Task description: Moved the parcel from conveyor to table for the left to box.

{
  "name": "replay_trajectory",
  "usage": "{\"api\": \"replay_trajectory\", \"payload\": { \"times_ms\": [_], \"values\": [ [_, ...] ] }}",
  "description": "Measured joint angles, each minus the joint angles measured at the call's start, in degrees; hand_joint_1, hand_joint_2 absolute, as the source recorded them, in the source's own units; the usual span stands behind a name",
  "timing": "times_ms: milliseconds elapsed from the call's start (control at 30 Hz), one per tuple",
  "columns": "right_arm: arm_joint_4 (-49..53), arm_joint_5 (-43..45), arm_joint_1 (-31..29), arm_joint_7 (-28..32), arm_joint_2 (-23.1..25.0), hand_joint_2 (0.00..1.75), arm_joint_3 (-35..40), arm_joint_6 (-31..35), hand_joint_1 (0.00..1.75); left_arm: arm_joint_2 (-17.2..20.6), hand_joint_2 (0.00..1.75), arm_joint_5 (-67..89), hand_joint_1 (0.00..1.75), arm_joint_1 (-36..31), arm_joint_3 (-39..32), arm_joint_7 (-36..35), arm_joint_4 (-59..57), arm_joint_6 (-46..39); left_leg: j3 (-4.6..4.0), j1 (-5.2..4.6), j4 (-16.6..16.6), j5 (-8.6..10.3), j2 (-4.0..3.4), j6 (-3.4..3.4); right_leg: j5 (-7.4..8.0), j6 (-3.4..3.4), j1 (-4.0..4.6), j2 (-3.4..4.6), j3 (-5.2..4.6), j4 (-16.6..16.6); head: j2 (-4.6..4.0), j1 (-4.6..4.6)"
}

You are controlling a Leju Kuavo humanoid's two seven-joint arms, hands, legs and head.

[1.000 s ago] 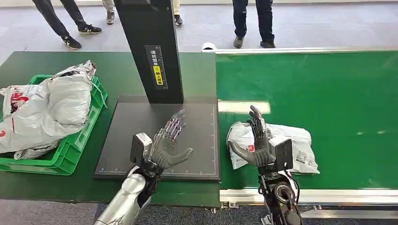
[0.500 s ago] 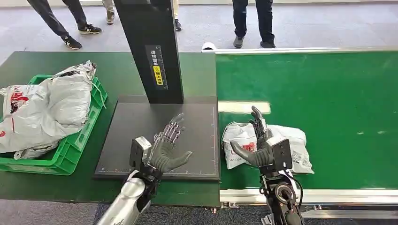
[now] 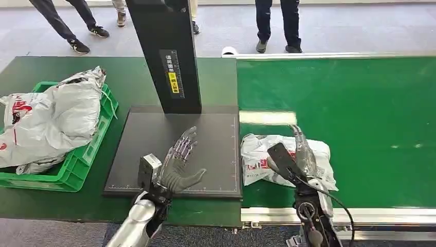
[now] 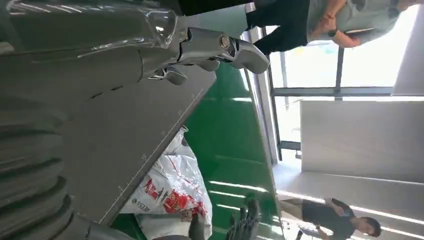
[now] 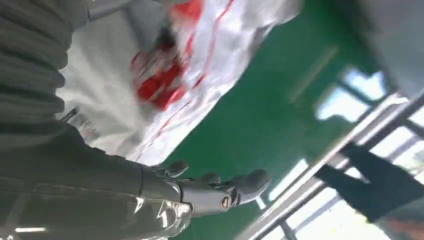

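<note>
While the left hand (image 3: 177, 164) hovers spread, the right hand (image 3: 293, 157) overlies the parcel (image 3: 259, 154).

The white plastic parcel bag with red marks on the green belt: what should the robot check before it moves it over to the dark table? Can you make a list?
1. White plastic parcel bag with red print lies on the green conveyor belt, near the edge beside the dark grey table plate: ok.
2. Right hand is over the parcel: ok.
3. Right hand has a firm hold on the parcel: cannot tell; the right wrist view is blurred.
4. Bare room on the plate for the parcel: ok.
5. Left hand holds nothing, fingers spread above the plate: ok.
6. Room in the green plastic crate: not ok; grey bags are heaped above its rim.
</note>
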State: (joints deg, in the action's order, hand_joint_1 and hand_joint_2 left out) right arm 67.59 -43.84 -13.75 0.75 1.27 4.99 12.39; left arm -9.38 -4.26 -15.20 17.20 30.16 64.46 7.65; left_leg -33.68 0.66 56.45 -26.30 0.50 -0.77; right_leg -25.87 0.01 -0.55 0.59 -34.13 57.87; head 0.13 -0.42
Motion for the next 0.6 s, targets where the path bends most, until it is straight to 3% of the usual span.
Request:
{"api": "replay_trajectory", "payload": {
  "times_ms": [233,600],
  "values": [
    [-3.8,-6.16,-1.11,-4.35,-1.25,1.75,-1.53,-0.35,0.0,0.11,1.75,0.15,0.0,0.41,-0.24,-0.48,0.5,-0.09,0.0,0.02,0.0,0.0,-0.02,0.0,-0.01,0.0,0.01,0.0,-0.02,0.0,-0.02,-0.02],
    [-13.85,-11.18,-6.07,-6.39,-3.68,1.75,-6.17,-10.56,0.0,0.35,1.75,0.52,0.0,0.75,-0.61,-0.57,0.7,-0.59,0.0,0.0,0.0,0.0,-0.01,0.0,0.0,0.01,0.0,0.0,0.0,0.0,0.0,-0.02]
  ]
}}
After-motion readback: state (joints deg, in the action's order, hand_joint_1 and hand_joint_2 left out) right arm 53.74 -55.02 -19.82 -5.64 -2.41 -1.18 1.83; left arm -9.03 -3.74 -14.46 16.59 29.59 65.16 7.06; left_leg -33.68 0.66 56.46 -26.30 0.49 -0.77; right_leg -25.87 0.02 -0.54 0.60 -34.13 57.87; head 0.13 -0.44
